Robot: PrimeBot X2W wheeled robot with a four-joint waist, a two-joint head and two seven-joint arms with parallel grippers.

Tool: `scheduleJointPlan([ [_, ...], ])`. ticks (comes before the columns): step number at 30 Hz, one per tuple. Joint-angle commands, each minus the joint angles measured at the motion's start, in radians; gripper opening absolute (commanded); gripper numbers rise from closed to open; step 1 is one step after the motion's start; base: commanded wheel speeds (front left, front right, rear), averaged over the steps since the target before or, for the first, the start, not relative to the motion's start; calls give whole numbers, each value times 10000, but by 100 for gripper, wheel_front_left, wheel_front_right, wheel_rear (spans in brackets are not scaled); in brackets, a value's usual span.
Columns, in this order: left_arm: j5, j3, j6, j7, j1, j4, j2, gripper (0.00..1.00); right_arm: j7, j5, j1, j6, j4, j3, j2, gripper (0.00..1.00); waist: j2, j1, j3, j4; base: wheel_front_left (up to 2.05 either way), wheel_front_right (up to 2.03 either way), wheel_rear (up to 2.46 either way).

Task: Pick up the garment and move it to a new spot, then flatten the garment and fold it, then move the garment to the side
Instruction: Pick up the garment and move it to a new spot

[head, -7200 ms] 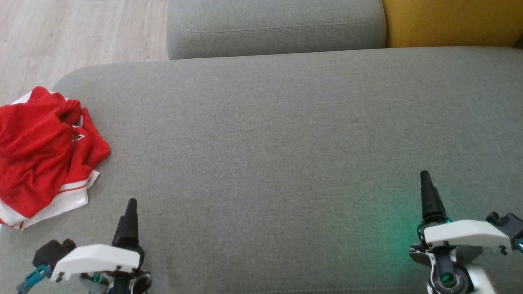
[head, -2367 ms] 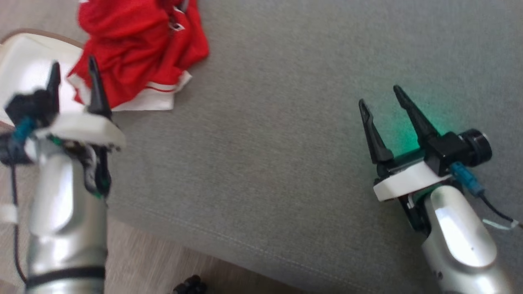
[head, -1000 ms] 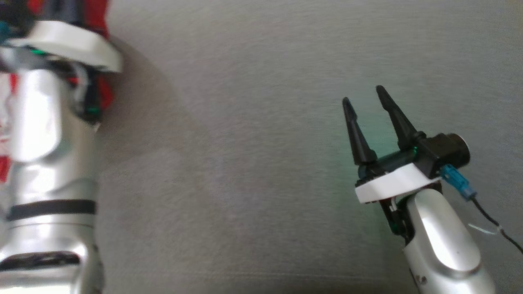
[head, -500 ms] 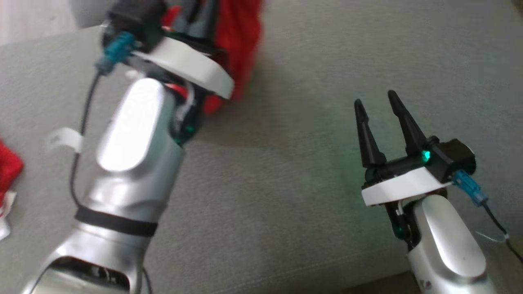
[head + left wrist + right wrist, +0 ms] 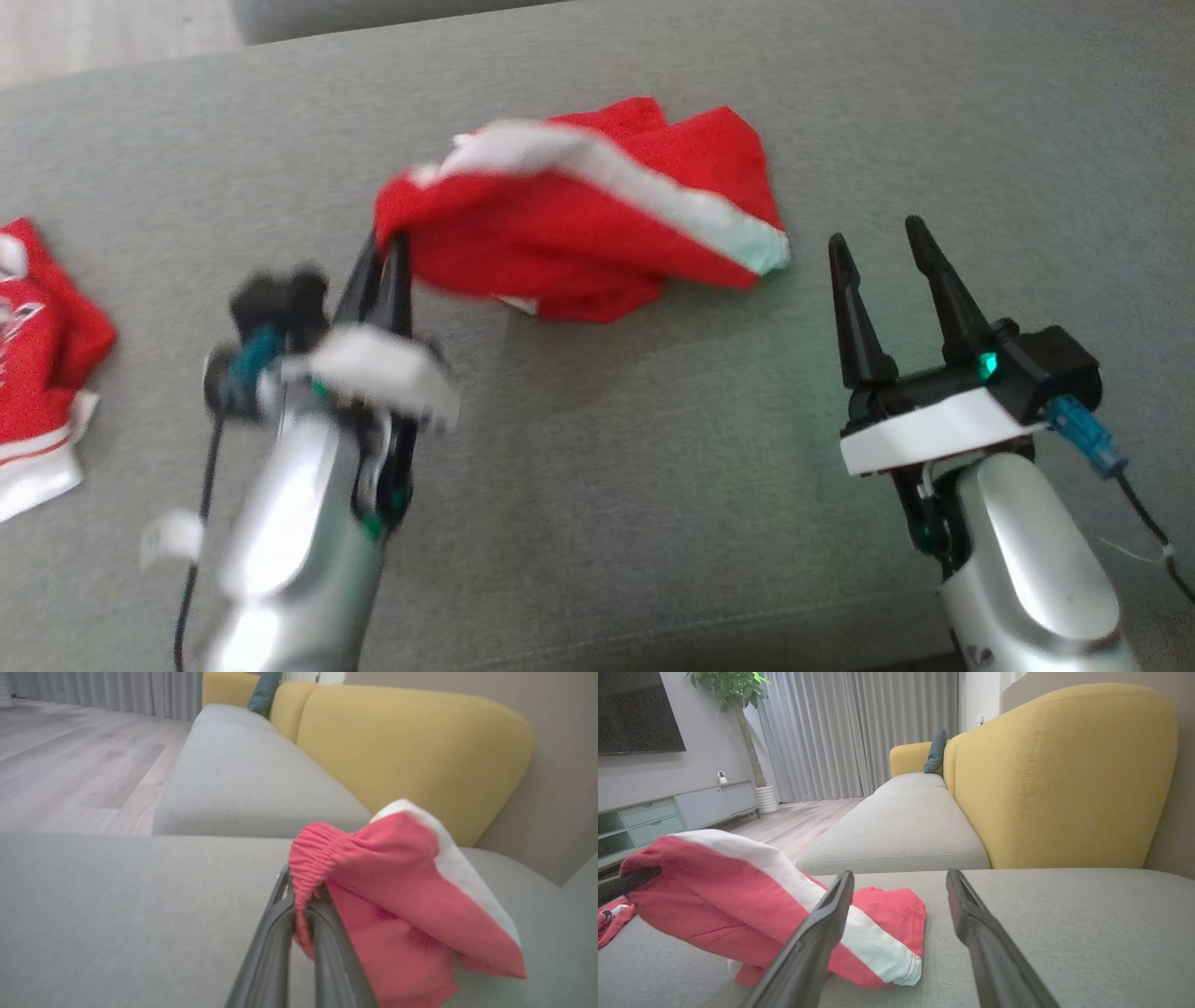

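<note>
Grey sofa seat (image 5: pixel 607 485) is bearing one end of the red garment (image 5: pixel 579 243). Left gripper (image 5: pixel 385 252) is clamping its elastic waistband (image 5: pixel 310 858); right gripper (image 5: pixel 875 233) is hovering nearby, jaws apart

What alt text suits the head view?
The left pincer, shut on the edge of a red-and-white garment, holds it partly raised over a grey sofa cushion. The right pincer hovers open beside it; another red cloth lies far left.
</note>
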Motion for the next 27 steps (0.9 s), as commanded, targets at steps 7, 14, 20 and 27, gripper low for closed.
scheduleJointPlan([
  [7, 657, 1395, -46, -53, 1623, -381, 194, 100, -63, -194, 206, 75, -21, 180, 110, 100, 0, 1, -320, 785, 0, 0, 0],
  [14, 444, 2183, 265, -53, 2957, -1306, 170, 100, -63, -176, 311, 75, 405, 305, 110, 100, 0, 1, -495, 1155, 0, 0, 0],
  [20, 207, 1601, 459, -53, 3103, -1905, 168, 100, -63, -359, -21, 75, 952, 85, 110, 100, 0, 1, -162, 1717, 0, 0, 0],
  [27, 154, 1010, 524, -53, 2915, -2143, 167, 100, -63, -707, -977, 75, 2444, -582, 101, 100, 0, 1, 381, 2444, 0, 0, 0],
])
